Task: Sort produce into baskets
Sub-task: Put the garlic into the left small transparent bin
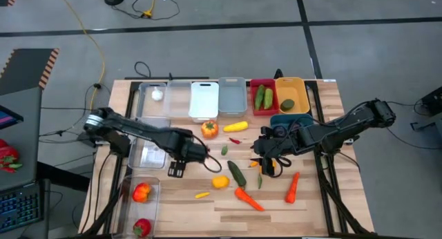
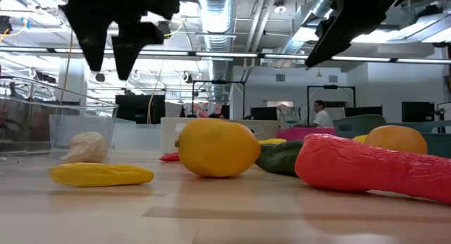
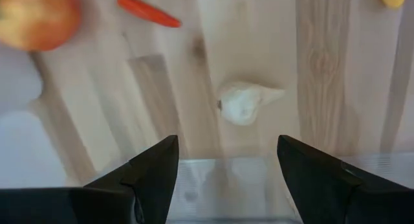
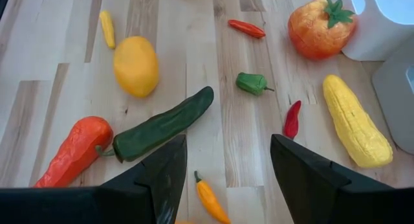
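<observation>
On the left of the wooden worktop (image 1: 179,204), the left hand (image 1: 176,168) hangs above the boards just beside a clear plastic bin (image 1: 148,155). Its two dark fingers (image 3: 152,175) stand moderately apart with nothing between them and touch nothing. In the left wrist view a small white toy garlic bulb (image 3: 244,103) lies straight ahead of the gap between the fingers, its pointed tip turned to one side, so its long axis runs across the line of approach. This arm is clearly the nearer one to the garlic, and it looks like the likely next pick.

Toward the middle, a yellow toy lemon (image 1: 219,182) and a dark green toy cucumber (image 1: 237,173) lie close together, the cucumber's length slanting across the boards.

On the right, the right hand (image 1: 266,163) hovers over the scattered pieces, fingers (image 4: 158,179) likewise moderately apart and empty. In the right wrist view the cucumber lies just ahead of that hand, at a diagonal to it, with a small orange-yellow toy chili (image 4: 212,201) nearer still, between the fingers' line. The right arm is nearer to both.

Along the far edge stands a row of bins; the red plastic bin (image 1: 262,97) already holds green pieces.
</observation>
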Motion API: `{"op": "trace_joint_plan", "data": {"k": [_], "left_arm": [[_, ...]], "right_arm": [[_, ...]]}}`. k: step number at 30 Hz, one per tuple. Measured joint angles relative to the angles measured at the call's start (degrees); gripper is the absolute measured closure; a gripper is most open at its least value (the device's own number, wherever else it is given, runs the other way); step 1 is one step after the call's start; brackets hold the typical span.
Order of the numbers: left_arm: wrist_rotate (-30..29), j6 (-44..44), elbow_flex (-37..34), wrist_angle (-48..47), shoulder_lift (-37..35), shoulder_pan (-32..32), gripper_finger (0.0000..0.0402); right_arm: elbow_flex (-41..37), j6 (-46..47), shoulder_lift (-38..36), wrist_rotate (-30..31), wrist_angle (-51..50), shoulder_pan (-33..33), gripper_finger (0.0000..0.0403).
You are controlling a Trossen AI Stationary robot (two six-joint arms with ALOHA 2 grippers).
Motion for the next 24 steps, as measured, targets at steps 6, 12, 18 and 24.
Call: {"op": "trace_joint_plan", "data": {"k": [6,12,18,24], "left_arm": [[-0.02,1.96,0.0,0.01,6.14,-1.38,0.0152],[-1.15,2.96,0.0,0.15,10.59,-1.38,0.0152],[-1.31,4.17,-0.02,0.83,12.84,-1.39,0.0152],[-1.31,3.88,-0.87,3.17,12.85,-1.43,0.0152]], "right_arm": [[0.0,-0.03,0.0,0.0,-0.01,0.01,0.0152],[0.0,-0.07,0.0,0.0,-0.02,0.01,0.0152],[0.0,-0.07,0.0,0.0,-0.02,0.01,0.0152],[0.0,-0.07,0.0,-0.01,-0.07,0.01,0.0152]]}}
